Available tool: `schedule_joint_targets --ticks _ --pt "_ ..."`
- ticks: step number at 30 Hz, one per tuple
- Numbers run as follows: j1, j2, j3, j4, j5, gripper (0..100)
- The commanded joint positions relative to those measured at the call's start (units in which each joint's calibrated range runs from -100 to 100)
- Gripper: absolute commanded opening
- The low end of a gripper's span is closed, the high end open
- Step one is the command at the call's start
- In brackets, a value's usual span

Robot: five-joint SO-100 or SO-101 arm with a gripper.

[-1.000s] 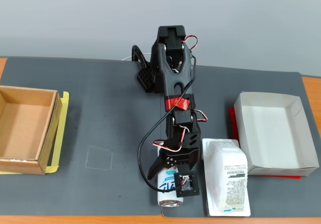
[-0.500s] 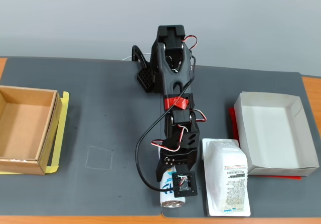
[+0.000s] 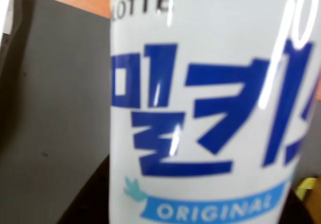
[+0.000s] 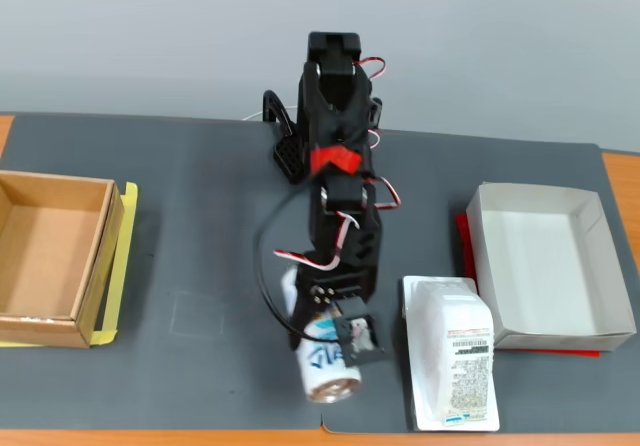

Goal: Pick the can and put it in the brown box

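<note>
The can (image 4: 322, 364), white with blue lettering and a silver end, sits in my gripper (image 4: 328, 350) near the front middle of the dark mat in the fixed view. It is tilted, with its silver end toward the camera. The gripper is shut on the can. In the wrist view the can (image 3: 210, 108) fills most of the frame, and one dark finger (image 3: 93, 201) shows at its lower left. The brown box (image 4: 100, 256) lies open at the far left of the mat, well away from the gripper.
A flat white wrapped package (image 4: 455, 351) lies just right of the can. A white paper box (image 4: 560, 198) stands at the right on a red sheet (image 4: 463, 251). Yellow tape (image 4: 122, 256) borders the brown box. The mat's front edge is close below the can.
The arm has pulled back and swung left. The can has come off its spot beside the package, moved left with the gripper, and now sits tilted.
</note>
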Motion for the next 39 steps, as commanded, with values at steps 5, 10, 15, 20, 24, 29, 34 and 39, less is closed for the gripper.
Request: schedule_joint_targets --ticks 5,10,15,20,24,29,34,39 --pt "13.55 -11.65 -10.61 8.48 10.29 12" --pt "24.35 -12.67 -17.49 10.73 16.33 12" --pt "32.8 -12.5 -20.11 9.69 21.91 12" --pt "38.97 -9.02 -20.2 5.79 32.12 13" --pt "41.65 -4.79 -20.2 2.58 35.77 13" --pt "43.28 1.73 -20.74 -3.14 33.48 13" --pt "43.93 7.83 -25.99 -3.32 33.27 13" --pt "45.07 11.65 -30.07 -3.75 33.21 13"
